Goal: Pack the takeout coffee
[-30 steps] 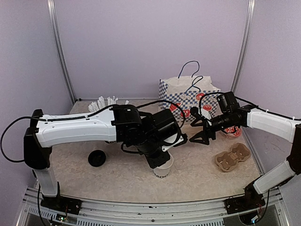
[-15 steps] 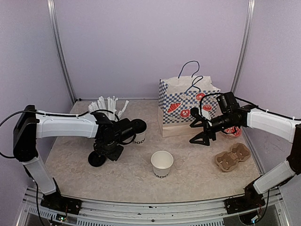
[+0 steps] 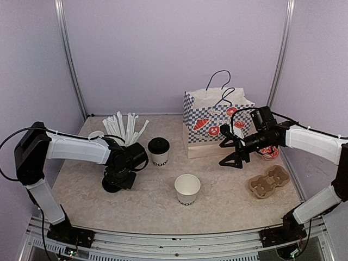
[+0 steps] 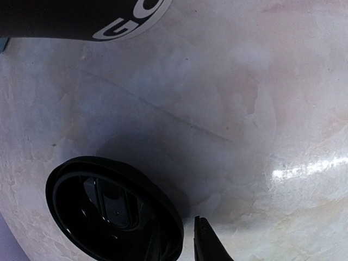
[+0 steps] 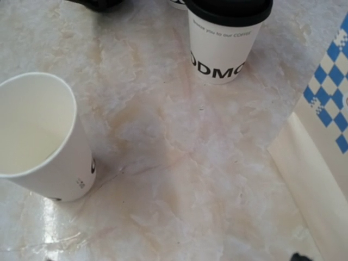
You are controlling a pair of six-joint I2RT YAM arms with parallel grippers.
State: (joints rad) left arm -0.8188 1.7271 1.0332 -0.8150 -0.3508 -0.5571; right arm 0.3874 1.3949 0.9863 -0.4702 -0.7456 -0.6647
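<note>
One cup (image 3: pixel 159 151) lidded, on table (image 3: pixel 228 204). Open cup (image 3: pixel 187 190) lacked its lid (image 3: pixel 111 185), which lay under left claw (image 3: pixel 117 178); that claw nearly shut. Right claw (image 3: pixel 224 155) spread, empty. Neither cup in bag (image 3: pixel 217 125) yet.

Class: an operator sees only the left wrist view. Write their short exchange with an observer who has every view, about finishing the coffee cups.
Operator: I see a loose lid below me. Does any cup need it?
Observer: Yes. The open cup to your right has no lid.
Operator: Is the right gripper free to help?
Observer: The right gripper hangs open beside the bag, holding nothing.
</note>
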